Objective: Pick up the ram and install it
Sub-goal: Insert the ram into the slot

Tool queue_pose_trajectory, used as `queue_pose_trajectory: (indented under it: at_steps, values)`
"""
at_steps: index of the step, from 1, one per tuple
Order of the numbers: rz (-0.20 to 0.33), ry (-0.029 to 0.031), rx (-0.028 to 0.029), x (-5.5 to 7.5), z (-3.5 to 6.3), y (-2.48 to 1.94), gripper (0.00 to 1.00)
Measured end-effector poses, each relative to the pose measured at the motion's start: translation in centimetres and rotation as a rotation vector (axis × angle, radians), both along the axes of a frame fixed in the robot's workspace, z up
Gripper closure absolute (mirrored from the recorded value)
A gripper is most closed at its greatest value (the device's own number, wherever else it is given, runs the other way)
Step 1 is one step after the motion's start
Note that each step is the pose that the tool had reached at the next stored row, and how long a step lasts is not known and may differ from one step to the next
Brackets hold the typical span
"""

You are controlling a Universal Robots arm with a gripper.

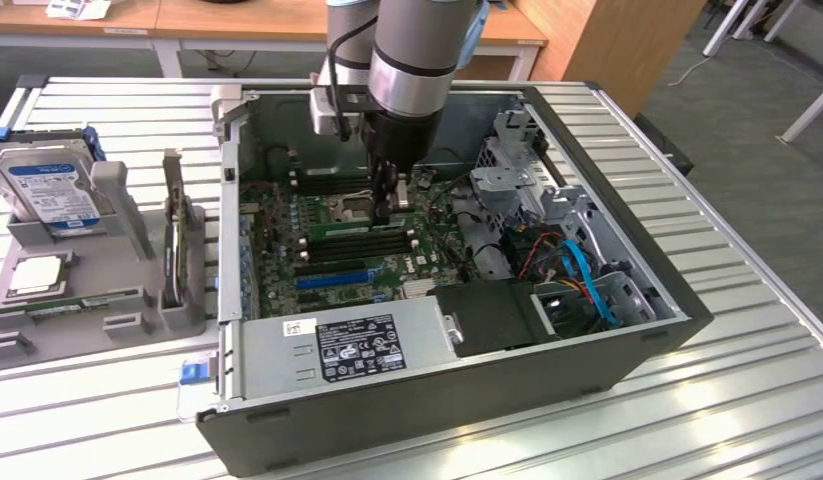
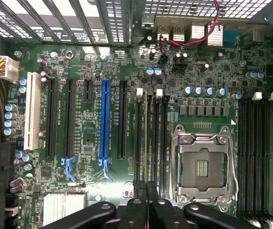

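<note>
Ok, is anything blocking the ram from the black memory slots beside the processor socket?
Nothing visible does. The hand holds the long, narrow green ram stick edge-on right over the black memory slots beside the silver processor socket; the neighbouring slots are empty and no cable crosses them. Whether it is seated, I cannot tell.

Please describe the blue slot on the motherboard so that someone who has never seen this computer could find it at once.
Look into the open computer case at the green motherboard. In its row of long parallel slots, the blue slot lies between the white slot and the empty processor socket. The slots right beside it are black, so its colour alone marks it.
</note>
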State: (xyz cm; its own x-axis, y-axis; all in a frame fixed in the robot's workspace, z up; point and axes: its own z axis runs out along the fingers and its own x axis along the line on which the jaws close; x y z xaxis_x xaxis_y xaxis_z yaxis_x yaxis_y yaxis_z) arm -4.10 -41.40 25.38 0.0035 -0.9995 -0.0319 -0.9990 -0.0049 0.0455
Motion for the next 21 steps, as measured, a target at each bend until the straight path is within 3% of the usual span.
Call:
queue_pose_trajectory:
  at_steps: [11,21]
  values:
    - [0.0,0.0,-0.0001,0.0,0.0,-0.32,0.89]
    - [0.0,0.0,0.0005,0.0,-1.33,-0.32,0.89]
